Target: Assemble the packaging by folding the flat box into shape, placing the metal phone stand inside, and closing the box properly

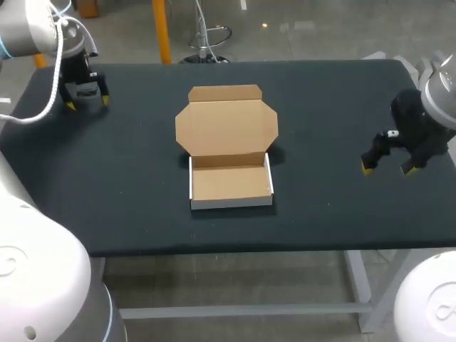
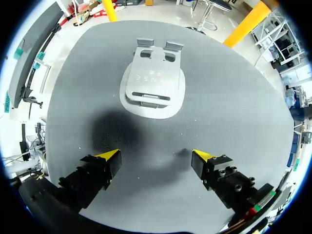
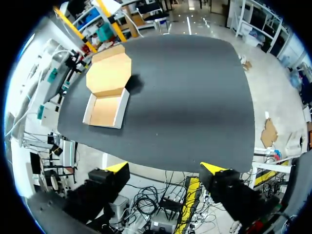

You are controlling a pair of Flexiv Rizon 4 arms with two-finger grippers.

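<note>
Dark table [image 1: 335,107], open box [image 1: 228,146] lengthwise near-to-far, lid [image 1: 226,127] toward far edge.

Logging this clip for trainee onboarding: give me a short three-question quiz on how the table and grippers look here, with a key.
1. True or false: the folded box has its lid open and holds nothing.
2. Short answer: are the left gripper and the right gripper open or shut?
3. Multiple choice: the metal phone stand lies on the table: A. ahead of the left gripper; B. ahead of the right gripper; C. inside the box.
Key: 1 true; 2 both open, holding nothing; 3 A.
</note>
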